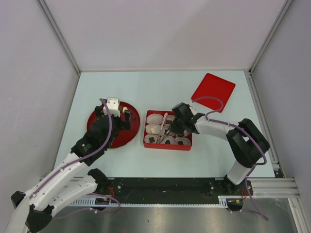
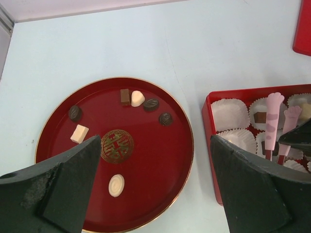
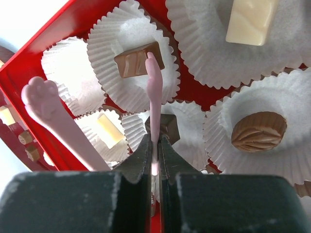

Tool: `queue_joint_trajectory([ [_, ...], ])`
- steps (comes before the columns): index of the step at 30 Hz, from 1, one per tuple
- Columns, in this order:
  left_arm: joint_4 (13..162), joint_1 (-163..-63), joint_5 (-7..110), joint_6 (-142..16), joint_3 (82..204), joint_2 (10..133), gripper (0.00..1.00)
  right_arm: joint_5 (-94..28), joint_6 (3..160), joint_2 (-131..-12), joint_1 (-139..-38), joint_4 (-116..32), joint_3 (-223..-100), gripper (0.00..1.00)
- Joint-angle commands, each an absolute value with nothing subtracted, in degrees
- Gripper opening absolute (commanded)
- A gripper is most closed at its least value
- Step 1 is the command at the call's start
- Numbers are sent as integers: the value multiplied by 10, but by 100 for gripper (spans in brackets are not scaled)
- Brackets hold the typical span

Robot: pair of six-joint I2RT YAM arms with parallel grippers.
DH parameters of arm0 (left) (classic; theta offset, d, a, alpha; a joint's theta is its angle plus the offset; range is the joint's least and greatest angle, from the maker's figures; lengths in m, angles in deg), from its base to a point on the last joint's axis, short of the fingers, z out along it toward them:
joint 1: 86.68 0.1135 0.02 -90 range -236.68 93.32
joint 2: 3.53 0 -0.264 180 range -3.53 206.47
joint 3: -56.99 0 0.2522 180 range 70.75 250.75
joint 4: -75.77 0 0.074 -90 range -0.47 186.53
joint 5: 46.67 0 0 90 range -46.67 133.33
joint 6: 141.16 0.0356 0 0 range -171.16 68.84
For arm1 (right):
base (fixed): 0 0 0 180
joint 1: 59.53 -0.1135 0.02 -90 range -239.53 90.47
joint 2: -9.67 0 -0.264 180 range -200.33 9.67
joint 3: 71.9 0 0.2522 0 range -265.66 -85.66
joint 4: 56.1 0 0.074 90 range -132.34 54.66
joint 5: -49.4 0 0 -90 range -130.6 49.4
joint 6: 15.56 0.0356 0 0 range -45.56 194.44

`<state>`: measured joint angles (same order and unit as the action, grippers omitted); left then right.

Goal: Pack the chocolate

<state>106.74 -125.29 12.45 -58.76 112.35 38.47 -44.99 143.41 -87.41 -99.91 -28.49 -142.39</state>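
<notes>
Right jaws: I see the right gripper over the red box, its fingers pinched together on one pink arm of the tongs. Nothing else sits between them.
Tongs: one pair. The clamped arm runs out from the jaws and its tip is up in the air above the box. The other arm splays aside and ends in a paw-shaped tip near the box wall.
Left jaws: the left gripper hangs above the red plate, on the box's left side. Its fingers are spread wide and hold nothing.
Chocolate in the box: I count five pieces in the right wrist view, each in its own cup. Two are brown, two are cream, and one is a dark cube under the clamped arm.
Paper cups: six white crinkled ones in that view, one of them empty. The overhead camera shows more, but I cannot count them there.
Chocolate on the plate: seven loose pieces in sight, namely three dark rounded ones, one brown cube and three cream. The fingers hide part of the plate.
Plate: one, round, with a gold rim and a gold emblem at its centre. It lies just beside the box without touching it.
Red lid: one flat square, lying beyond the box on its right and well apart from it.
Surface: a pale blue-white table under the box.
Room: plain grey-white walls on three sides, with metal frame posts at the corners.
</notes>
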Motion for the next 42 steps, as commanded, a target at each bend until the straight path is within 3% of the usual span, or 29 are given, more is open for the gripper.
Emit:
queue_joint_trajectory([
  [1, 1047, -1249, 131, -580, 1121, 387, 98, -453, 1437, -832, -1000, -271, -1443, 2],
  [18, 1039, -1249, 271, -638, 1146, 402, 98, -416, 1320, -695, -970, -326, -1443, 0],
  [27, 984, -1231, 366, -795, 1150, 409, 100, -275, 1303, -625, -916, -609, -1369, 0],
  [35, 780, -1165, 567, -942, 1122, 442, 100, -166, 1380, -670, -857, -807, -1364, 0],
  [42, 634, -1158, 643, -1055, 1124, 521, 100, -115, 1440, -719, -839, -944, -1371, 0],
])
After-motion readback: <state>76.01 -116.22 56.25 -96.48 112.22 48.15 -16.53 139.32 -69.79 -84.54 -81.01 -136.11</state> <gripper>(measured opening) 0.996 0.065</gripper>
